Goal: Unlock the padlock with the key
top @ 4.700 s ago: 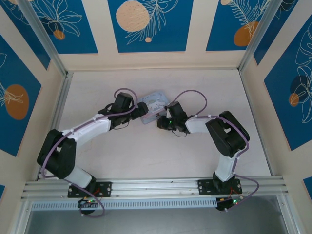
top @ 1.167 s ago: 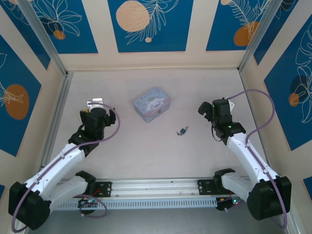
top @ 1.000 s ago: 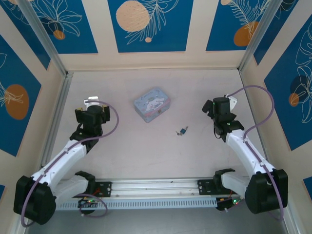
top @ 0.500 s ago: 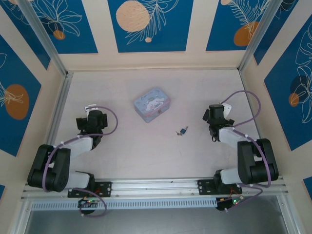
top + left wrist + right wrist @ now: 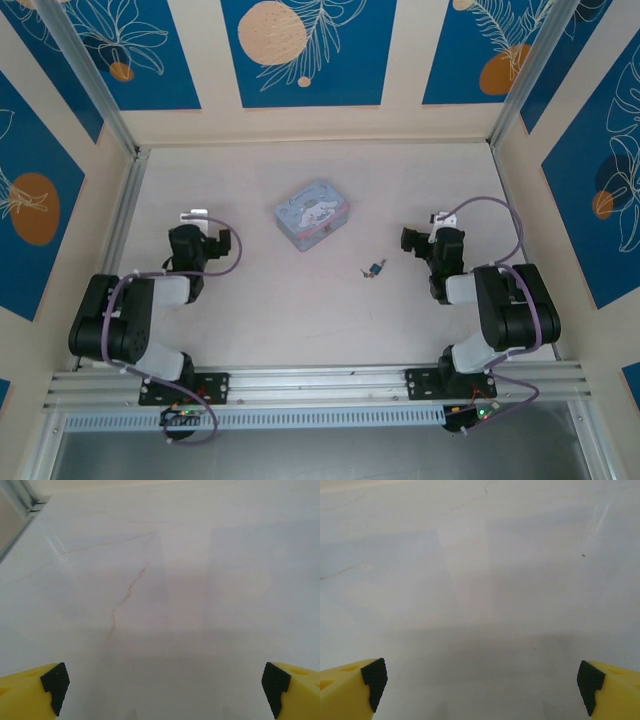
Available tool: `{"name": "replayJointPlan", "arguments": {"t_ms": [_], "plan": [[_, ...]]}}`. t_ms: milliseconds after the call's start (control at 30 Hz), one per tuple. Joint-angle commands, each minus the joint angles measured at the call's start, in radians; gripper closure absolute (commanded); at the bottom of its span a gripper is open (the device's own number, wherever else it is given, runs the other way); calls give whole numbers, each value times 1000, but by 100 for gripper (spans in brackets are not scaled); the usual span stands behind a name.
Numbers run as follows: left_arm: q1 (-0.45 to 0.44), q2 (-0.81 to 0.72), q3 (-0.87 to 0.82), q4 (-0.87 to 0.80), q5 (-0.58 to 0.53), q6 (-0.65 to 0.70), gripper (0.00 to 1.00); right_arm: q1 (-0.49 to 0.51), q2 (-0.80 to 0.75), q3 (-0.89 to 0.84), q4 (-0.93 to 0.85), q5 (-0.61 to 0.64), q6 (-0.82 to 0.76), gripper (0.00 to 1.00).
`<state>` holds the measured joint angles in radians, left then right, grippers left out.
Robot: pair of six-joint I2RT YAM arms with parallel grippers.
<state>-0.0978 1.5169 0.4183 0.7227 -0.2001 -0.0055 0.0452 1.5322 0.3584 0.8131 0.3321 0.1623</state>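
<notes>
With both arms folded low, the left gripper (image 5: pixel 165 682) and right gripper (image 5: pixel 482 682) hang spread wide and empty over the pale table (image 5: pixel 300 320), while the padlock (image 5: pixel 378 266) lies with the key (image 5: pixel 367 273) right against it, near the right gripper, below the tin box (image 5: pixel 313 214).

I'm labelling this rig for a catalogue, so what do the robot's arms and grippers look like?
Both the left arm and right arm have white links between black joints, each with a looping purple cable. The left gripper and right gripper have yellow fingers tipped with black textured pads.
</notes>
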Motion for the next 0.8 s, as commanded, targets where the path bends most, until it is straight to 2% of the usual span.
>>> {"name": "replayJointPlan", "arguments": {"t_ms": [0,533,567,667,767], "plan": [[18,25,-24,131,82,35,0,-31,-14,43,10,-104,-17,0],[23,23,-21,119,91,33,0,-13,-6,41,32,-84,-36,0],[23,23,-21,119,91,33,0,-16,-2,45,28,-100,-39,0],[23,22,-23,123,90,35,0,-44,-4,65,-16,-250,-65,1],[22,19,-28,130,87,36,0,-45,-8,58,-3,-258,-64,0]]}}
